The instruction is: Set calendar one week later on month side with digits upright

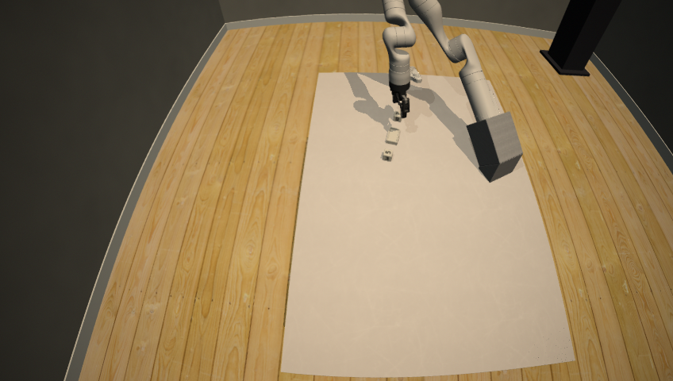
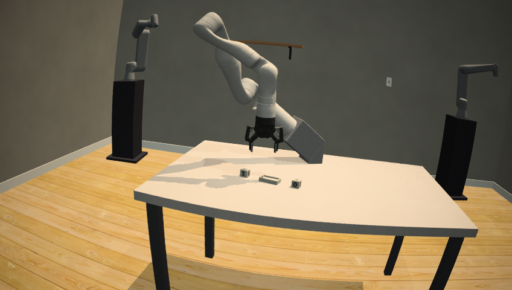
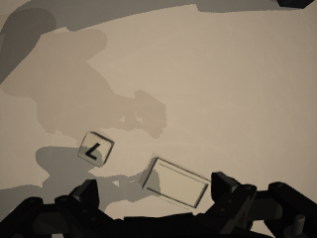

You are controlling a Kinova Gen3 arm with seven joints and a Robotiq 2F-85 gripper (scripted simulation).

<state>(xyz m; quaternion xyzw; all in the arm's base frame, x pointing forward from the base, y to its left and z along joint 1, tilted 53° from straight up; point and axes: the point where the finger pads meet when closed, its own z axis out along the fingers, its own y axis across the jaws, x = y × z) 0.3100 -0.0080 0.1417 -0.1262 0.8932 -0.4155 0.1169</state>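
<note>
I have the gripper [image 2: 263, 147] spread wide, grasping nothing, above the table's [image 2: 359, 215] back-left area; below, the tray [image 2: 269, 179] lies between two digit cubes [image 2: 244, 173] [image 2: 295, 183].

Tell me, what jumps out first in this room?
A pale jointed robot arm bends over a cream table, its black gripper hanging with jaws wide open and empty. Below it lie a small shallow white tray and two little white number cubes, one on its left, one on its right.
</note>
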